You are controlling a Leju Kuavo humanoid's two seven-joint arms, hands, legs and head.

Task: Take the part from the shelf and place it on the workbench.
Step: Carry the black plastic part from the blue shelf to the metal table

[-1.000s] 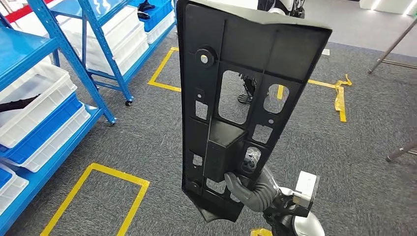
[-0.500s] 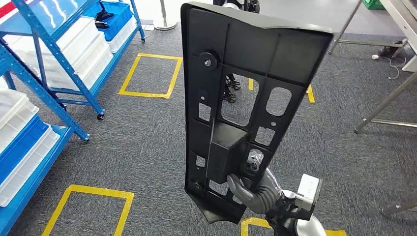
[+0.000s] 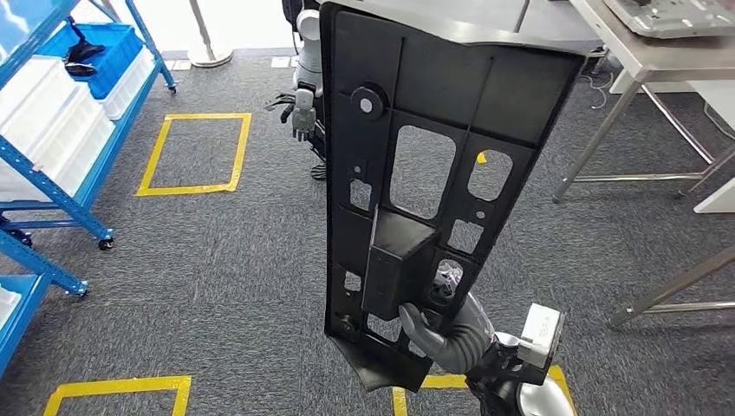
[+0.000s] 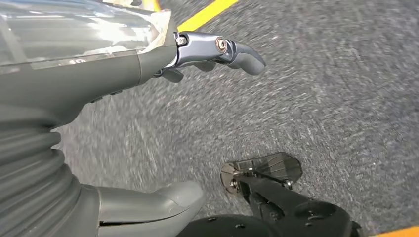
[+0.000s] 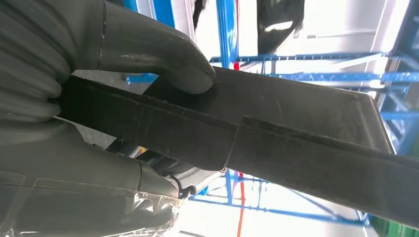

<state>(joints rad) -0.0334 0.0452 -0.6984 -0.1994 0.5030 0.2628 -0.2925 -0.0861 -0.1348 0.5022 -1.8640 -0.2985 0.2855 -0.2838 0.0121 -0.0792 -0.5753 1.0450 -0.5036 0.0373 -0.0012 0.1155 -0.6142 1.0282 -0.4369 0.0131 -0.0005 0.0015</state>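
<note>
Long black plastic part (image 3: pixel 416 173) with cutouts, upright, gripped at its lower end.

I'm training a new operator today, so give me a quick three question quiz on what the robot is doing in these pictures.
1. True or false: the black part lies flat on the carpet.
2. Which hand holds the part? A. left hand B. right hand C. both
3. Fill in: in the head view, the metal workbench stands at the upper ____ of the picture.

Key:
1. False. The part is held upright, near its lower end.
2. B. The right hand grips it; the left hand hangs over the carpet, holding nothing.
3. Right, opposite the blue shelf.
</note>
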